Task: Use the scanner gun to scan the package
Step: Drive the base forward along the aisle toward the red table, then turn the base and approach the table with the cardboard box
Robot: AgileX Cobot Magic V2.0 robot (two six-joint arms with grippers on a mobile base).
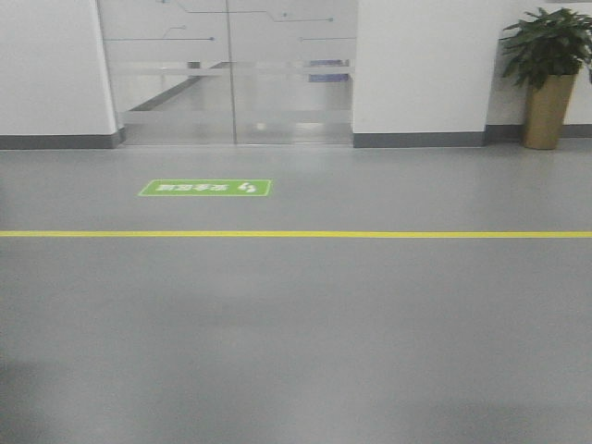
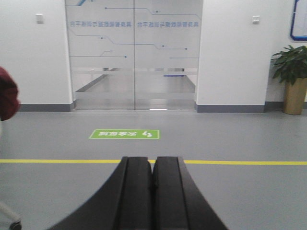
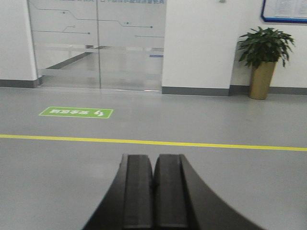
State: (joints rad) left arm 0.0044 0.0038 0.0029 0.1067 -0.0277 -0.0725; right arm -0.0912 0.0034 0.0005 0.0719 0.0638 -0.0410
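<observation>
The package and the scanner gun are out of view in every frame. In the left wrist view my left gripper (image 2: pixel 153 163) is shut, its two black fingers pressed together with nothing between them, pointing level across a grey floor. In the right wrist view my right gripper (image 3: pixel 153 160) is shut in the same way, holding nothing. Neither gripper shows in the exterior front view.
A yellow floor line (image 1: pixel 296 234) crosses the grey floor, with a green floor sign (image 1: pixel 206 188) beyond it. Glass doors (image 1: pixel 228 74) stand in the white wall. A potted plant (image 1: pixel 548 79) sits at the far right. A dark red shape (image 2: pixel 7 93) shows at the left edge.
</observation>
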